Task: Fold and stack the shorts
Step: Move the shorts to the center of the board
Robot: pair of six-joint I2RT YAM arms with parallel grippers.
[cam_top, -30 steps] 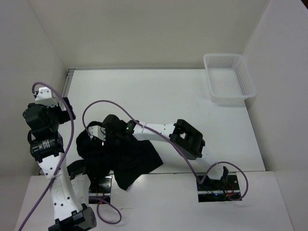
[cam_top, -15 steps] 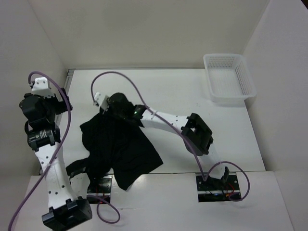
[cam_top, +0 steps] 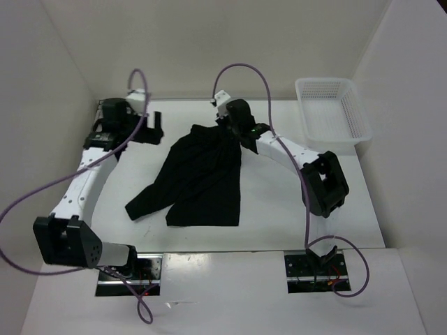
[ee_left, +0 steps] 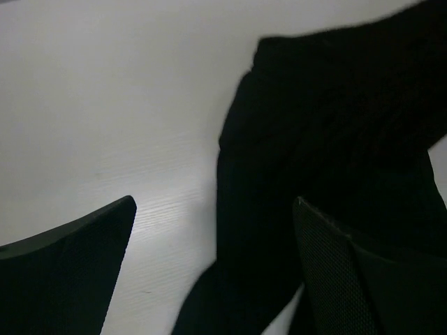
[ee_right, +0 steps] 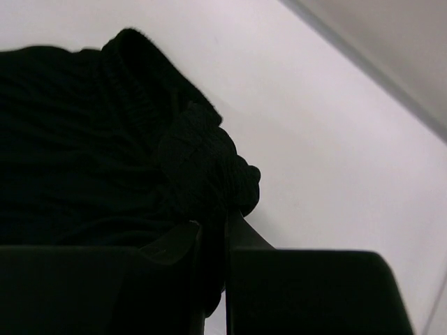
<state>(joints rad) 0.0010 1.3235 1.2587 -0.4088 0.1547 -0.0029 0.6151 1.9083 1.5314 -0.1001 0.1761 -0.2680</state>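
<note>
My right hand (cam_top: 228, 125) is clenched on a bunched far corner of the shorts (cam_top: 202, 178), near the top middle of the overhead frame. From there the cloth runs across the worktop (cam_top: 300, 202), its long axis slanting toward the lower left. My left hand (cam_top: 155, 127) hangs released at the upper left, apart from the fabric lying to its right, and it is nearer the free upper corner. Only my right wrist view shows the wad pinched between my fingers (ee_right: 307, 293). My left wrist view shows spread fingers (ee_left: 70, 272) with the cloth's edge beyond them.
</note>
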